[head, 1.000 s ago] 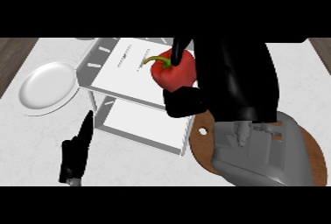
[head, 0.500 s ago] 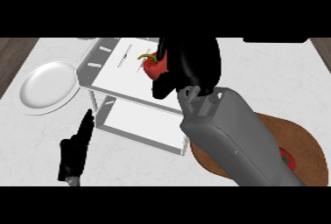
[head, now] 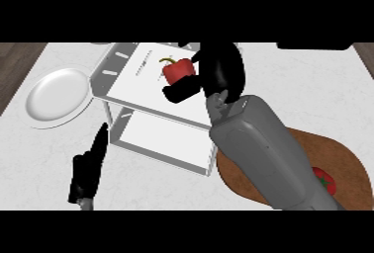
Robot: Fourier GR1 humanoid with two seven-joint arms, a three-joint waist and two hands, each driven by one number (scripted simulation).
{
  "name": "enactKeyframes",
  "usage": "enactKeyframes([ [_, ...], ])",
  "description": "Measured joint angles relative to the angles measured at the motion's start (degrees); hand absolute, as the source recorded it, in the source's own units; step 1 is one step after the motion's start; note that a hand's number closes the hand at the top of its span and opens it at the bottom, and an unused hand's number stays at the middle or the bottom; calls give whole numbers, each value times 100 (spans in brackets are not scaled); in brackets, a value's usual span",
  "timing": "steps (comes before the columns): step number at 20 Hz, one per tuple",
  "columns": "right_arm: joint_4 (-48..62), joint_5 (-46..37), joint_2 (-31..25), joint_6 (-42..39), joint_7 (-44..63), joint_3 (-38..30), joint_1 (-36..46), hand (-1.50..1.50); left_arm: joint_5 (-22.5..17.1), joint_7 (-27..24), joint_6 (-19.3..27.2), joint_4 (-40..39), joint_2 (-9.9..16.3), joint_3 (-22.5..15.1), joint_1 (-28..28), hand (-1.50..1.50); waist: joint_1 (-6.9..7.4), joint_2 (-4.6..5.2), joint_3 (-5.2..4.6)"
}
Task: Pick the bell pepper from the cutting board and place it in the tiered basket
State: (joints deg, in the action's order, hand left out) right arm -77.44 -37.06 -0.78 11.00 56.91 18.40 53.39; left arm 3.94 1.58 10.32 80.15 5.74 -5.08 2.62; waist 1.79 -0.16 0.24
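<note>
Head view: basket [head: 124, 74] top tier w/ pepper [head: 177, 71] over it, my right hand [head: 215, 74] opening beside it, thumb below. Lower tier bare. Board [head: 343, 163] at right w/ a red veg [head: 326, 181] partly behind my forearm. Plate [head: 57, 94] just left of basket. My left hand [head: 87, 170] rests open at lower left.

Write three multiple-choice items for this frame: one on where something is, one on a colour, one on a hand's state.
1. Where is the bell pepper?
A. over the tiered basket's top tray
B. on the white plate
C. on the cutting board

2. What colour is the plate?
A. blue
B. white
C. black

3. What is the right hand doing?
A. resting open
B. curled, holding nothing
C. letting go of the pepper

Key: 1 A, the pepper shows above the tiered basket; 2 B, it is plain white; 3 C, thumb and fingers have opened off the pepper.
</note>
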Motion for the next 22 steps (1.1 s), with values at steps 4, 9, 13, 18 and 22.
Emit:
enactKeyframes([
  [4,36,526,-9,764,-211,-50,26,-150,8,-22,43,-30,-53,14,-10,0,-20,0,-2],
  [9,-58,736,31,1693,-601,-129,-54,-150,-42,-100,6,18,-3,99,94,0,-67,-2,-9],
  [13,-340,306,-131,2155,-601,-419,-163,-150,-72,-101,9,88,18,151,192,0,-162,-18,-10],
  [18,-1332,-116,-663,2131,-153,-944,-706,-150,-72,-89,75,119,10,208,298,0,-333,-58,-3],
  [22,-2525,1,-1138,1892,138,-1418,-1491,-150,-74,-130,96,185,0,224,397,0,-404,-70,-2],
])
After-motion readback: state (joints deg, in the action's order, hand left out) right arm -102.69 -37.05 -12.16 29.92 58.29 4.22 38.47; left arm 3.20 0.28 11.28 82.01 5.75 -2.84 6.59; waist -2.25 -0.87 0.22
